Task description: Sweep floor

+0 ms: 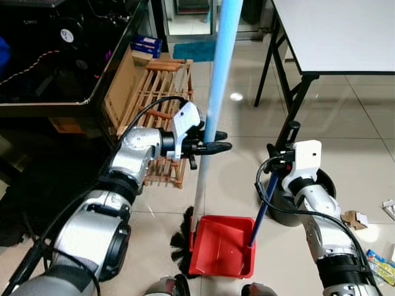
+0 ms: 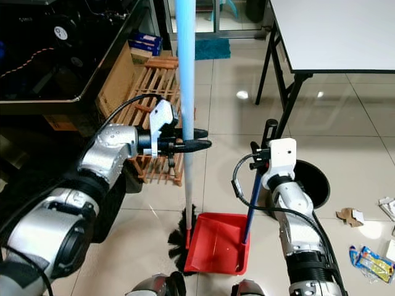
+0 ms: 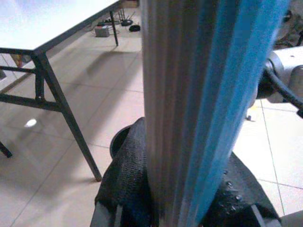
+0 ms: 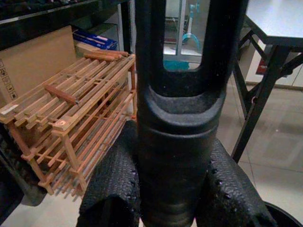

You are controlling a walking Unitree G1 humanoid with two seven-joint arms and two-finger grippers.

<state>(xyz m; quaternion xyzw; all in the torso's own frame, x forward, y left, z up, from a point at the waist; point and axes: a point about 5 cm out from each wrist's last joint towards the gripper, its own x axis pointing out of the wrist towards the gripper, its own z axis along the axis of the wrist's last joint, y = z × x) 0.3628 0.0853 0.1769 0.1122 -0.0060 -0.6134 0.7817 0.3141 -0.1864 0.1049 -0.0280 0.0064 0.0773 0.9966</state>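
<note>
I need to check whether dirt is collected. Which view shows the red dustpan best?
The right eye view: the red dustpan sits whole on the floor, its pan open to the camera. The left eye view shows it likewise, nearer the lower edge.

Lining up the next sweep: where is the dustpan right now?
The red dustpan sits on the tiled floor at the robot's feet, low centre in the eye views, broom bristles at its left edge; the right gripper holds its handle.
</note>
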